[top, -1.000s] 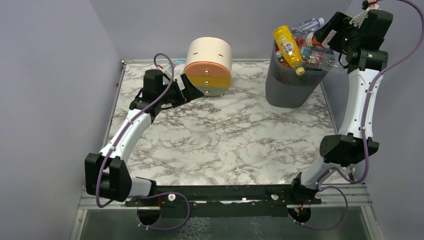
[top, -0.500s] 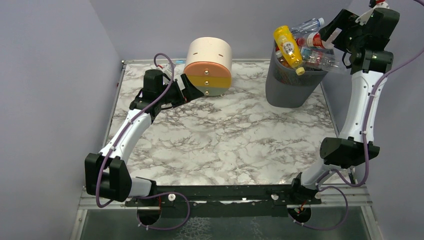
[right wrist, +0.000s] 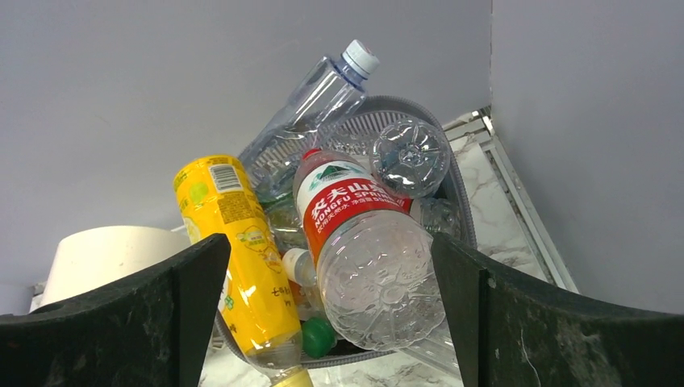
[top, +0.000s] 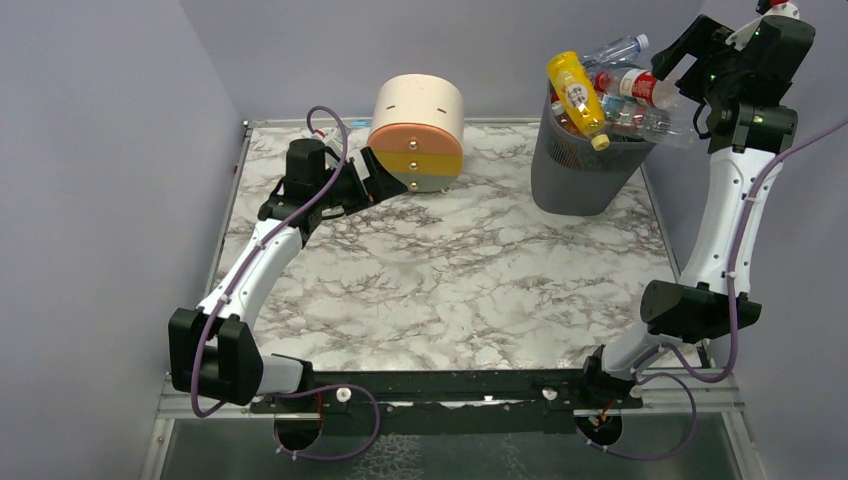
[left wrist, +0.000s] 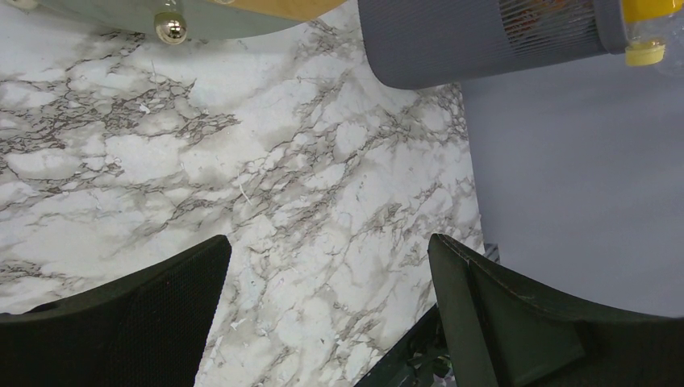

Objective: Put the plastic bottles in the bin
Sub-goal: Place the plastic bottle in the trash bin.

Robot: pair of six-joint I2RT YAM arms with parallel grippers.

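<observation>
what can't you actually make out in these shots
- How many plastic bottles there are: in the top and right wrist views, the upper ones and the bin wall hide those beneath.
- Most of the drawer unit: left wrist view, cut off by the top edge.
- Label text on the yellow bottle: too small in the top view.

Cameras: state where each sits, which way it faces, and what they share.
Top external: above and behind the bases, looking down on the table; both arms show.
Left wrist: low over the table, facing the bin; the open left gripper frames the bottom.
Right wrist: high beside the bin, looking down on the plastic bottles; the open right gripper frames it.
Shared: all three show the bin and the yellow bottle.
</observation>
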